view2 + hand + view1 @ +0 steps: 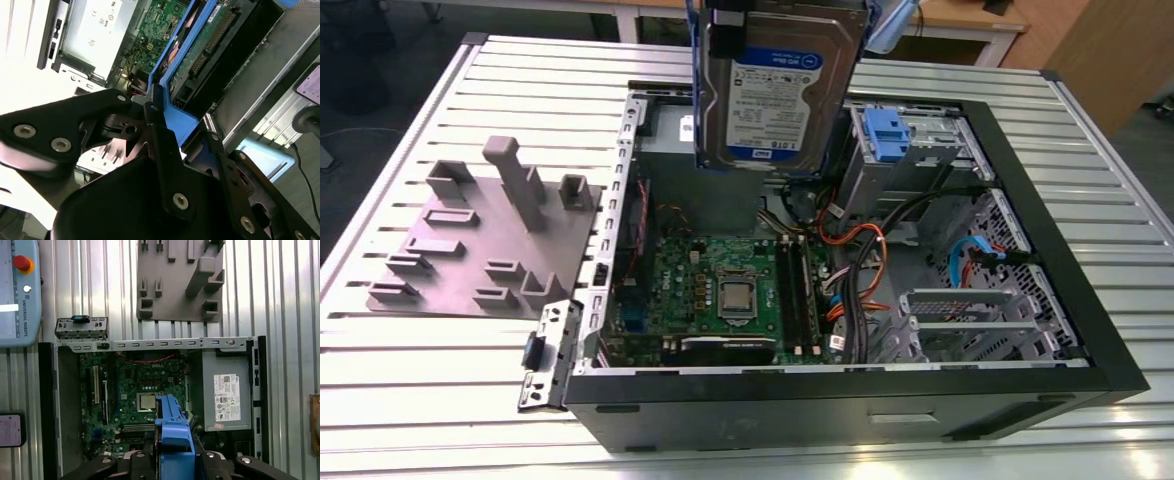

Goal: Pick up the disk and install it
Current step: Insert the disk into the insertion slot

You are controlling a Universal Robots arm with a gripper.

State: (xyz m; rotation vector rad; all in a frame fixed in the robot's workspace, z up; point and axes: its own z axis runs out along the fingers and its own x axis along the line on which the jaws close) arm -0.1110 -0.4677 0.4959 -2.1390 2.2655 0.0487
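Gripper (pixel 180 120) clamps the flat rectangular silver hard disk (pixel 781 85) with blue plastic rails (pixel 172 415), hanging upright above the open black computer case (pixel 1083 290); likely rigid, dense, shock-sensitive, so rail edges look the right hold.

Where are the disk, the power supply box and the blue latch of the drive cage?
disk (pixel 781 100): exterior view, on its white-and-blue label.
power supply box (pixel 227 397): first wrist view, on its white sticker.
blue latch (pixel 887 135): exterior view, on the latch's middle.
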